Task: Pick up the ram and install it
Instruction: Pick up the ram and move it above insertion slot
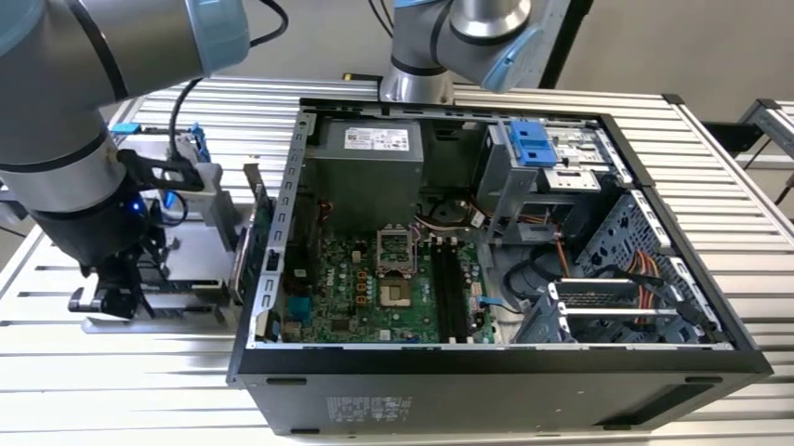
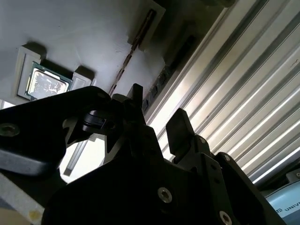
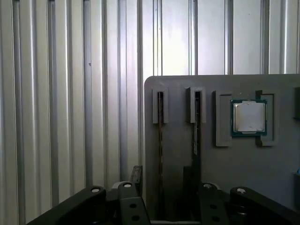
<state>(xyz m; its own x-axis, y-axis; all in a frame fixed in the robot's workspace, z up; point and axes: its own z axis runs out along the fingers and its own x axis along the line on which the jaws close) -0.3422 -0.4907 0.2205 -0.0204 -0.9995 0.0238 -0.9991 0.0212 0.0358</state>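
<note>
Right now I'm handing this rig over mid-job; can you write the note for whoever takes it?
Gripper: open, holding nothing, over the grey holder beside the computer case, one finger each side of a slot.
Ram: standing on edge in that slot, not gripped.
Done: gripper lined up over the ram.
Left: pick-up and install; the board's memory slots look empty.

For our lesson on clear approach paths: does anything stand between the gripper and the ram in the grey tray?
Nothing visible does. In the first wrist view the open gripper hangs directly over the ram, standing on edge in the tray.
</note>
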